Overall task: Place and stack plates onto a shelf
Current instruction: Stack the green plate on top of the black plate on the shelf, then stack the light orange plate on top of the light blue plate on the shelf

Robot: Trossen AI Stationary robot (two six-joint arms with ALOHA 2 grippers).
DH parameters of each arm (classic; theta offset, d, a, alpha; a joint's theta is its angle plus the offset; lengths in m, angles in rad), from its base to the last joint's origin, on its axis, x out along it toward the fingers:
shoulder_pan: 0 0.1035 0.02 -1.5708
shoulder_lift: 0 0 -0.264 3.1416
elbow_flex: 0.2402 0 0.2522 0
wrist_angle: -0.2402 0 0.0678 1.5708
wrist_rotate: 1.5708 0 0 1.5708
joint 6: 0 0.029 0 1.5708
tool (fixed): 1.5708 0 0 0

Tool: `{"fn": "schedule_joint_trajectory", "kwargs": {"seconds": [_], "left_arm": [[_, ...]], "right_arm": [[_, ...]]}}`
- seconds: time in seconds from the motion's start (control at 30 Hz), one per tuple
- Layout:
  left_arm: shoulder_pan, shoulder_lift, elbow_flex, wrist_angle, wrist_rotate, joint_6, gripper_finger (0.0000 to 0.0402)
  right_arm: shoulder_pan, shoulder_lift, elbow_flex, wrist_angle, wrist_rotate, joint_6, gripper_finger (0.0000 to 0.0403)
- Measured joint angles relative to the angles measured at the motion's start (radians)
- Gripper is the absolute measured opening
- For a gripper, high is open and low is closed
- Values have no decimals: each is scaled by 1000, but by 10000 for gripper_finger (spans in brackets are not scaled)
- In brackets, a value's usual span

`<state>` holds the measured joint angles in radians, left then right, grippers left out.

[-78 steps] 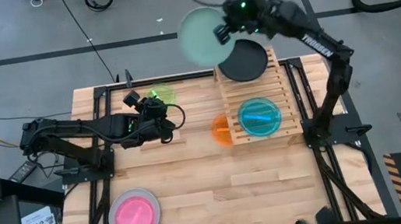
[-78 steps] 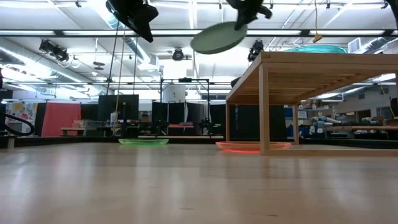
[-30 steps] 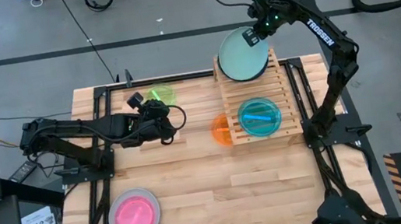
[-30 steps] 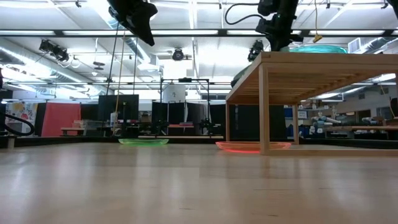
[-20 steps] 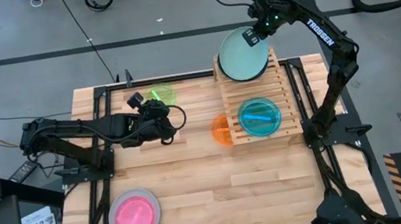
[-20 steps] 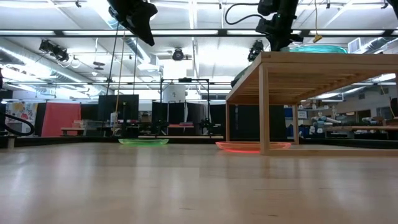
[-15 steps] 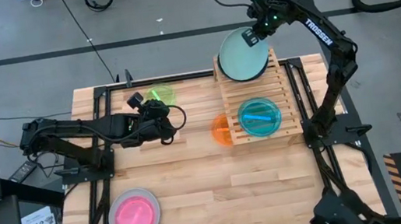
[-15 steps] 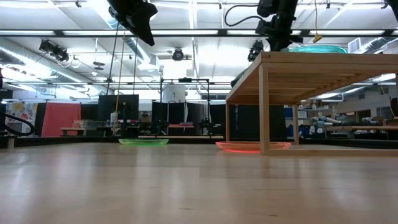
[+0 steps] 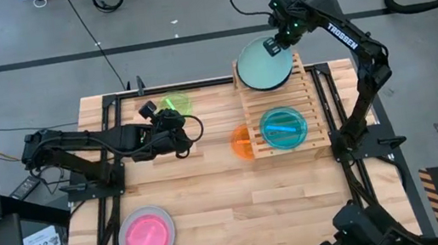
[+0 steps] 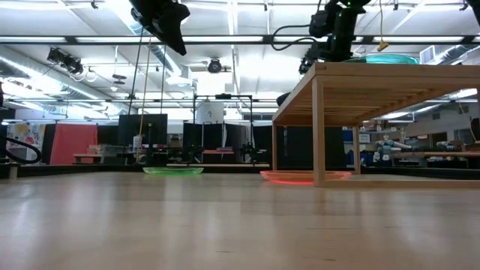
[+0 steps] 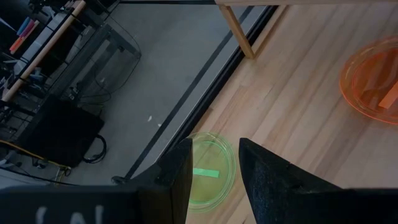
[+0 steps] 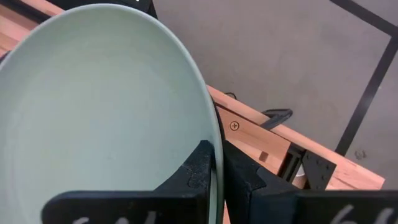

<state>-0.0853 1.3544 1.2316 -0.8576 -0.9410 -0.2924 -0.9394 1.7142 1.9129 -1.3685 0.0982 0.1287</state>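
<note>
The mint green plate (image 9: 262, 65) lies on the black plate (image 9: 275, 83) at the far end of the slatted shelf (image 9: 312, 96). My right gripper (image 9: 277, 44) is shut on its far rim. A cyan plate (image 9: 282, 127) rests on the shelf's near half. An orange plate (image 9: 239, 143) lies on the table, half under the shelf's left edge. My left gripper (image 9: 176, 133) hovers open above the table. The green plate (image 11: 208, 168) lies beneath its fingers, near the far edge. A pink plate (image 9: 146, 236) sits on a pale grey plate (image 9: 163, 214) near the near-left corner. My right gripper pinches the mint green plate's far rim (image 12: 213, 146) between its two fingers, which lie across the rim. It comes from the table's far side, slanting down. The plate lies roughly flat on the black plate beneath it.
The shelf stands on legs (image 10: 318, 131) above the tabletop, and the orange plate's edge (image 10: 300, 177) shows under it. The black plate overhangs the shelf's far end. Bare planks (image 9: 240, 214) lie across the table's near half.
My right gripper has carried the mint green plate in from beyond the table's far edge and down onto the black plate on the shelf. In the last half second its wrist has sunk a little. The left arm has kept still.
</note>
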Motion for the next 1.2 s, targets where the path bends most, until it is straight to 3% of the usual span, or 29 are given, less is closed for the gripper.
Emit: {"fn": "schedule_joint_trajectory", "kwargs": {"seconds": [0.63,1.2], "left_arm": [[0,0,0,0,0,0,137],[0,0,0,0,0,0,137]], "right_arm": [[0,3,-14,4,16,-1,67],[0,3,-14,2,20,-1,164]]}}
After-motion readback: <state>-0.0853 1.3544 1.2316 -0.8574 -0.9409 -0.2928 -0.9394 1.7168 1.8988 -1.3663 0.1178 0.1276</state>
